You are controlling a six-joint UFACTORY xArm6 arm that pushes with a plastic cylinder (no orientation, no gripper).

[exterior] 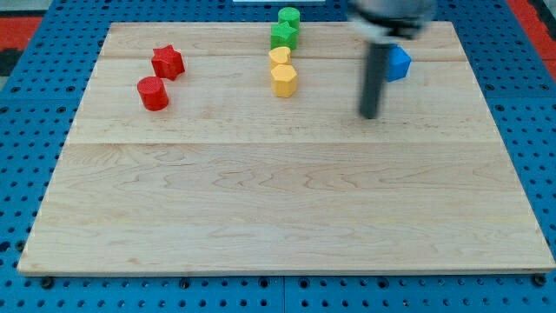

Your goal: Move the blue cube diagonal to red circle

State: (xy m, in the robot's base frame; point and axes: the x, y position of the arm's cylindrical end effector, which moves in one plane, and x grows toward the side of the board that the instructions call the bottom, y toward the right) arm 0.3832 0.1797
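Jaws are absent on this arm: it ends in a plain dark rod, so nothing opens, closes or holds anything. From the 1 camera view, my tip rests on the wooden counter, right of centre and toward the far side. It sits just left of and slightly nearer than the blue cube, whose left part is hidden behind the rod; whether rod and cube touch I cannot tell.

The blue cube lies near the far right corner. The red circle lies well apart from it on the far left, with the red star just beside it, farther and to the right.

Risks, as I judge them: pushing from this side would drive the cube right, off the counter edge. A leftward path crosses the central column of blocks, which could be knocked. An off-centre push may spin the cube away, and a late stop could nudge the red star.

Counts: 1 blue cube, 1 red circle, 1 red star, 1 green block, 1 green star, 1 yellow heart, 1 yellow block.
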